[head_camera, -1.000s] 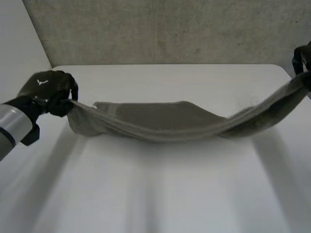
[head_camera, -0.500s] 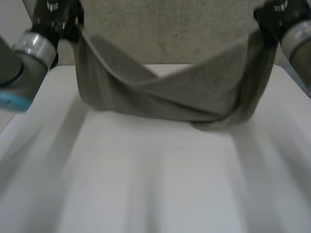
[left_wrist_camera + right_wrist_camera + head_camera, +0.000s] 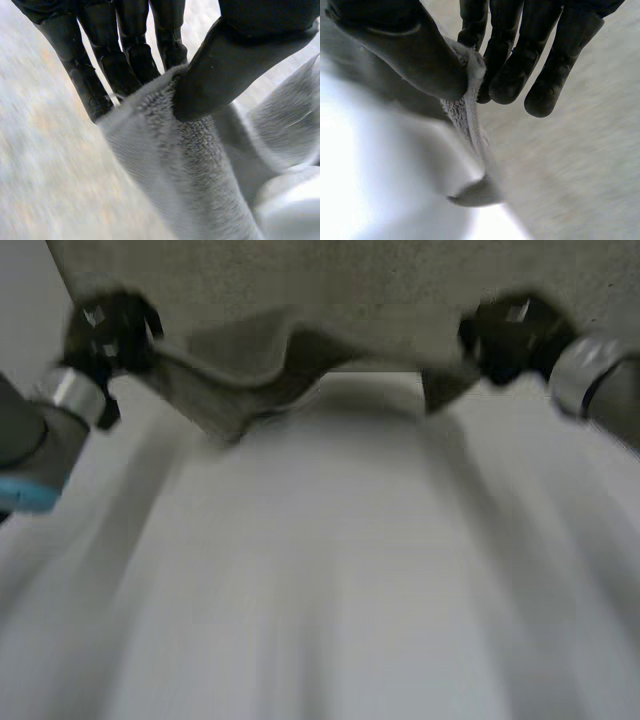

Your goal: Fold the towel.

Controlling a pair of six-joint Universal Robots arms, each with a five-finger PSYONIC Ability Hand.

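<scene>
The grey towel hangs in the air above the far part of the white table, stretched between both hands and billowing up in the middle. My left hand grips its left end; in the left wrist view the thumb presses the towel against the fingers. My right hand grips the right end, where a short flap dangles. In the right wrist view the thumb pinches the towel's edge against the fingers.
A speckled grey wall rises just behind the table's far edge, close behind the lifted towel. Both forearms reach in from the sides over the table.
Both hands have carried the towel away toward the far edge. The cloth went from sagging between the hands to billowing up in the middle.
</scene>
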